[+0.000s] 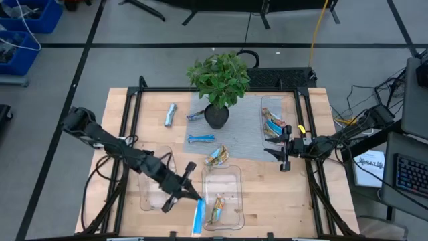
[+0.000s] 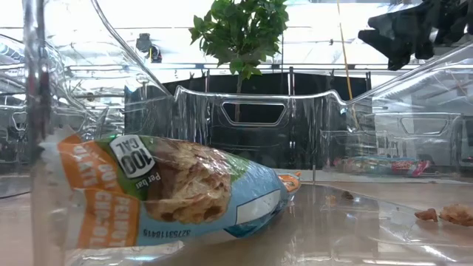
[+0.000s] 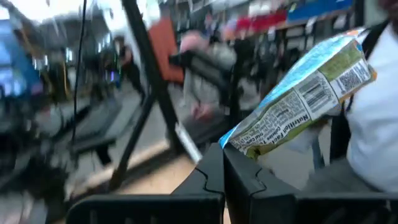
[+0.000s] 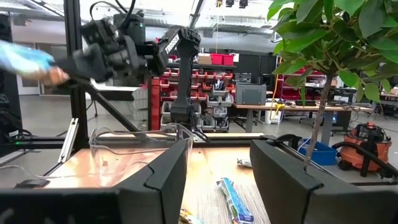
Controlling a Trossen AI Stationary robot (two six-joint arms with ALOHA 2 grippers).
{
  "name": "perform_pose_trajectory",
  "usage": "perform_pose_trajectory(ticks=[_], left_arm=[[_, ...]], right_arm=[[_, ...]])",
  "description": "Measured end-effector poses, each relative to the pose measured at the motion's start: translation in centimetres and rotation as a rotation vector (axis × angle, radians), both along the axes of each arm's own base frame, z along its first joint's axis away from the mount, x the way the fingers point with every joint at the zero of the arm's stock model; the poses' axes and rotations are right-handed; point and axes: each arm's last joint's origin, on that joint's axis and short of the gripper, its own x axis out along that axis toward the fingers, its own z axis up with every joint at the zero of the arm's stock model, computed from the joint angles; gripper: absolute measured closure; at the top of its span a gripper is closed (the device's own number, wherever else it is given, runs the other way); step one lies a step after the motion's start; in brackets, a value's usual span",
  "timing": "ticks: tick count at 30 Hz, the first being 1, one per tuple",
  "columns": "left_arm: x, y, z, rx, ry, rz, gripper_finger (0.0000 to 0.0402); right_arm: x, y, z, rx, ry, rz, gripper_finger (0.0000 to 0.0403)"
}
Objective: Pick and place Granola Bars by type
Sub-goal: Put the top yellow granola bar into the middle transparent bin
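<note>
Two arms are over the wooden counter (image 1: 120,107). The left tool (image 1: 189,194) sits near the front edge, clenched on a blue granola bar (image 1: 198,217) that hangs from its tip between the two front clear trays; the left wrist view shows that bar (image 3: 305,99) pinched by one end between the closed fingers (image 3: 211,171), its barcode and nutrition print facing the camera. Just to its right, the front-centre clear tray (image 1: 235,175) holds another bar (image 1: 218,209), and the low view looks through that tray's wall (image 2: 251,111) at this orange, green and blue wrapper (image 2: 170,192) lying flat, with crumbs (image 2: 443,214) on the floor of the tray.

On the grey mat (image 1: 247,134) a potted plant (image 1: 219,84) stands, with a blue bar (image 1: 201,138) in front of it, one more (image 1: 196,115) beside the pot, and a bar (image 1: 217,156) at the mat's front edge. A silver-blue bar (image 1: 170,114) lies on bare wood to the left. The right-hand tray (image 1: 269,102) holds several bars (image 1: 273,124).

The right tool (image 1: 281,152) hovers just beside that tray, released, its fingers (image 4: 161,171) partly open.
</note>
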Motion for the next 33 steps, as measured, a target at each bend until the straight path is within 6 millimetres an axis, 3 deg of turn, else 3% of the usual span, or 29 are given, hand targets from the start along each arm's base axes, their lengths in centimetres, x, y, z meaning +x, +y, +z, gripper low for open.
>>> perform_pose_trajectory(ticks=[13, 25, 33], left_arm=[[1.9, -0.6, -2.1, -0.029, -0.080, 0.043, 0.0401], [1.5, 3.7, -5.0, -0.249, -0.084, 0.245, 0.0401], [2.9, 4.5, -7.7, -0.278, 0.045, 0.242, 0.0401]], right_arm=[[0.0, 0.0, 0.0, 0.000, -0.002, 0.003, 0.0236], [0.0, 0.0, 0.0, 0.019, -0.007, 0.008, 0.0236], [0.0, 0.0, 0.0, 0.019, -0.007, 0.008, 0.0236]])
